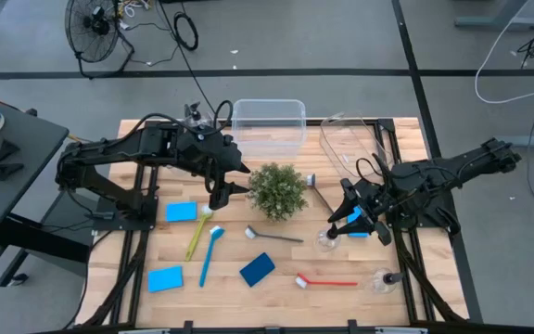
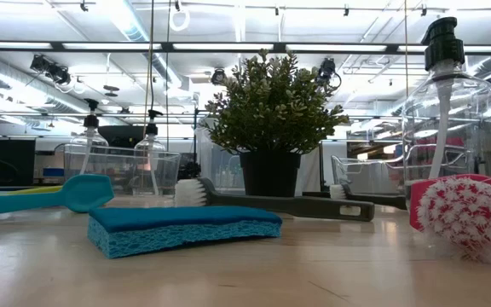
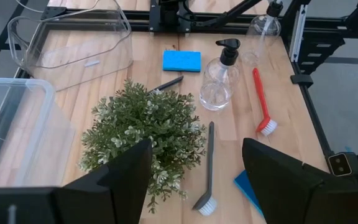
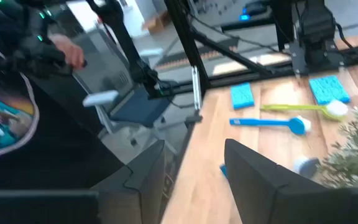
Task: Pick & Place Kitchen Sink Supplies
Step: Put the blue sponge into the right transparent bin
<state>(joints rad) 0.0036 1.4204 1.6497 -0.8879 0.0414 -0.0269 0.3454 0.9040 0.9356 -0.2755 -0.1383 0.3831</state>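
Note:
Both grippers hover above the wooden table, touching nothing. My left gripper [image 1: 219,193] is open just left of the green plant [image 1: 277,190]; in its wrist view [image 3: 194,180] the plant, a dark grey brush [image 3: 209,168] and part of a blue sponge show between its fingers. My right gripper [image 1: 346,220] stands open over a blue sponge [image 1: 361,231], beside a clear bottle [image 1: 327,240]. Lying flat are three more blue sponges [image 1: 181,211] [image 1: 165,278] [image 1: 257,269], a yellow brush [image 1: 196,237], a blue brush [image 1: 209,256], a grey brush [image 1: 273,236] and a red brush [image 1: 326,281]. A second bottle [image 1: 385,279] stands near the front right.
A clear bin [image 1: 269,122] stands at the far middle and another [image 1: 352,147] lies tilted to its right. A second dark brush [image 1: 319,190] lies right of the plant. A person [image 4: 17,93] is beyond the table's near edge. Bare wood shows along the near edge.

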